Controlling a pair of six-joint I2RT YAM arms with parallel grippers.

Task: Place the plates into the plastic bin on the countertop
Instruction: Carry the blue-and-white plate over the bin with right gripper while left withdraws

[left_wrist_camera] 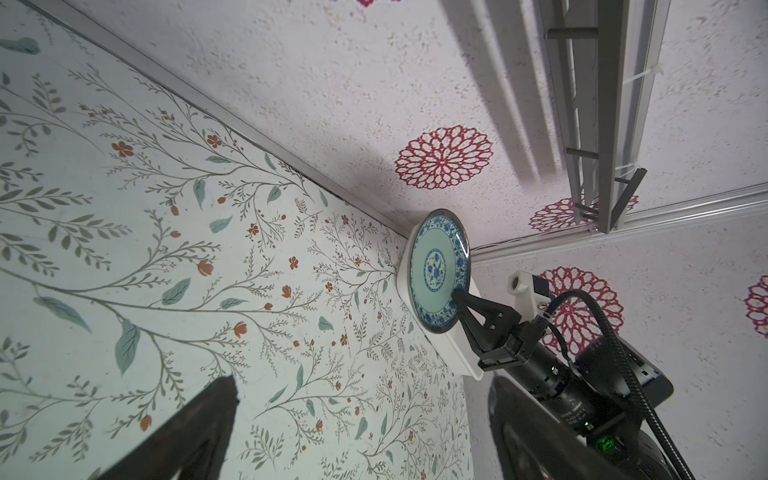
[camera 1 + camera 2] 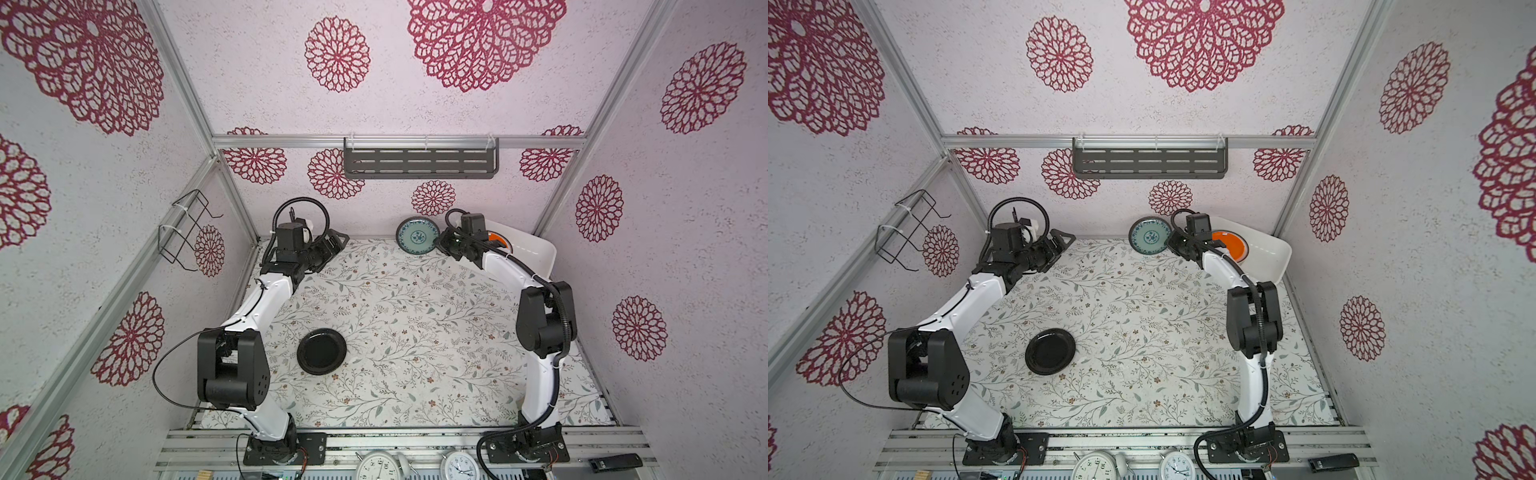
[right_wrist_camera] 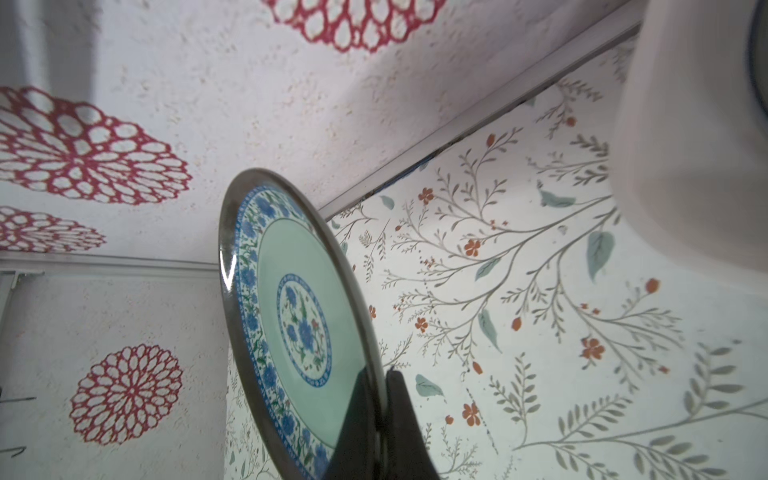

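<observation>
Our right jaws are pressed together on the rim of the teal plate, pinching it near its lower edge; in the right wrist view one finger sits behind the rim and one in front. The plate stands on edge, almost upright, lifted clear of the worktop and close to the back wall.

Our left jaws are spread wide with nothing between them. The left wrist view shows one finger well apart from its partner, only one of them over bare worktop.

In both top views the teal plate hangs just beside the near end of the plastic bin, not yet above it. An orange plate already lies inside the bin.

We judge this to be the carry step, with the grasp made and the drop not yet begun. Next we should swing the plate sideways over the bin wall, roll the wrist until the plate lies flat, lower it onto or beside the orange one, and only then open.

A black plate lies on the worktop near our left arm, and we expect it comes next.
</observation>
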